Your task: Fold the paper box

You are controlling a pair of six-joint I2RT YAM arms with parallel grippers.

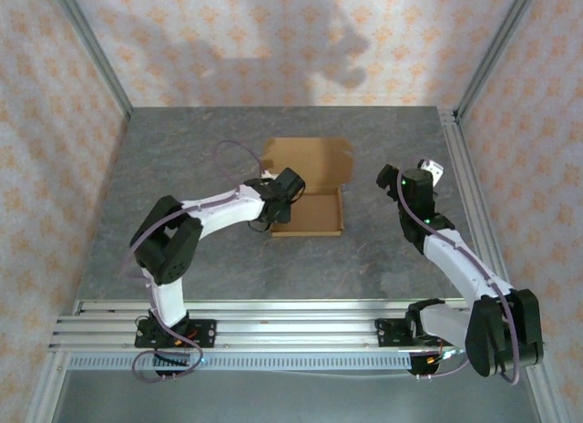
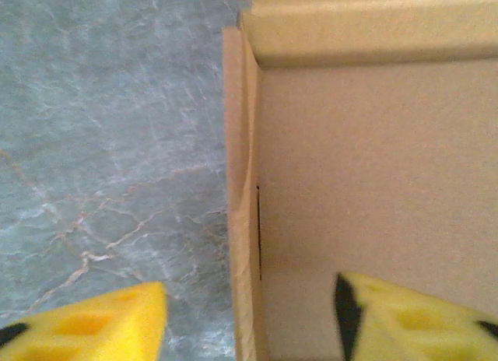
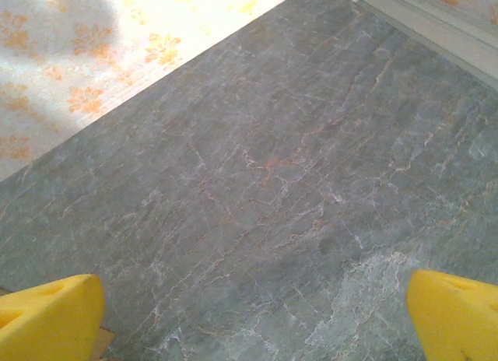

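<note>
With left jaws open astride the box (image 1: 314, 215) side wall (image 2: 240, 182) and right jaws wide open over the table (image 3: 257, 182), seat wall upright before folding lid (image 1: 305, 163).

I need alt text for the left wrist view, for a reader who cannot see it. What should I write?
The upright side wall of the shallow brown cardboard paper box stands between the two yellow fingertips of the open left tool. One fingertip is over the grey marbled table, the other over the box floor.
</note>
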